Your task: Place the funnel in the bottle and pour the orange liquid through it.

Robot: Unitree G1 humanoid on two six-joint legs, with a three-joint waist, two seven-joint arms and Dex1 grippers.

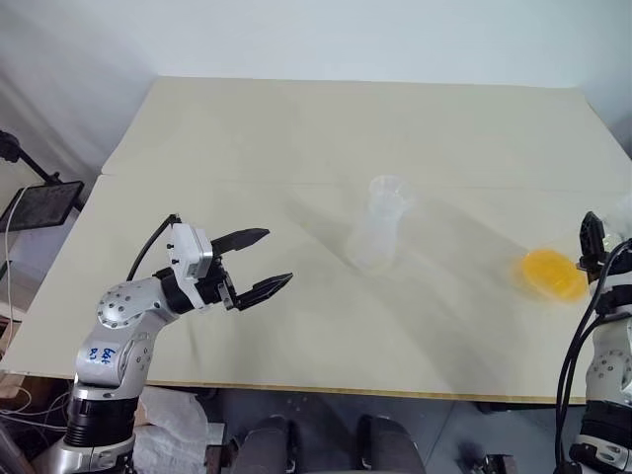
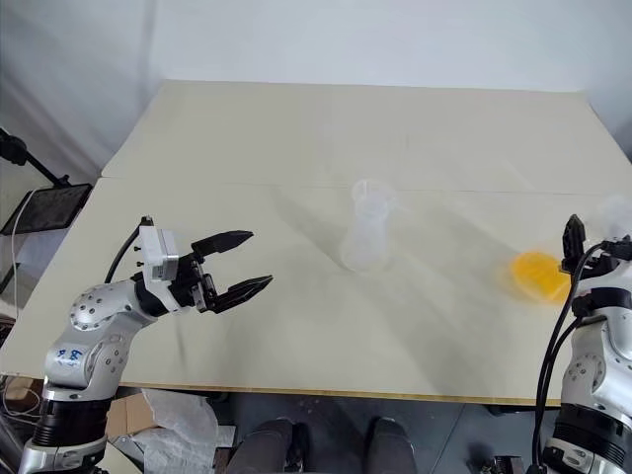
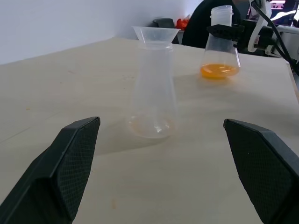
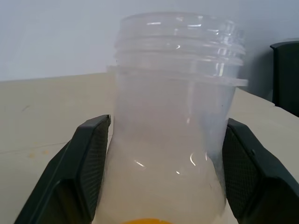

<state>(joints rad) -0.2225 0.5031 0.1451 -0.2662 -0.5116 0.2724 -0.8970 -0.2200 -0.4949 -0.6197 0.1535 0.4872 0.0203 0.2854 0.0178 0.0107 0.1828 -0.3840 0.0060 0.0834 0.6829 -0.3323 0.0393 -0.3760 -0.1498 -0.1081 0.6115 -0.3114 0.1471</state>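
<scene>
Orange liquid (image 3: 218, 70): a shallow layer in the base of a clear wide-bottomed flask (image 3: 220, 44), standing upright at the right side of the table (image 1: 296, 128), near its right edge. Long axis vertical, threaded mouth up.

Right end effector (image 4: 159, 154): fingers set on either side of the flask's neck, just below the threaded rim, one pad (image 4: 88, 154) against each wall. Judged closed on the flask; flask base looks to be on or barely off the table, which cannot be told apart.

Bottle (image 1: 376, 237): clear, conical, upright near the table's middle, well apart from the flask and lying to the flask's left. Funnel (image 3: 156, 33): clear, already seated in the bottle's neck, wide mouth upward, spout down inside. First half of the task judged done; pouring not yet begun.

Left end effector (image 1: 259, 261): fingers spread wide, holding nothing, pointing across the table toward the bottle, which stands near but apart from it, forward and to its right. Left arm is the nearer to the bottle; right arm the one at the liquid.

Governing relation: the funnel mouth lies to the left of the held flask and about level with the flask's own mouth. The coming move likely calls for carrying the flask leftward over the funnel, then tipping its neck down toward it. Risk judged: light bottle tipping if nudged, unsteadied by the left arm.
</scene>
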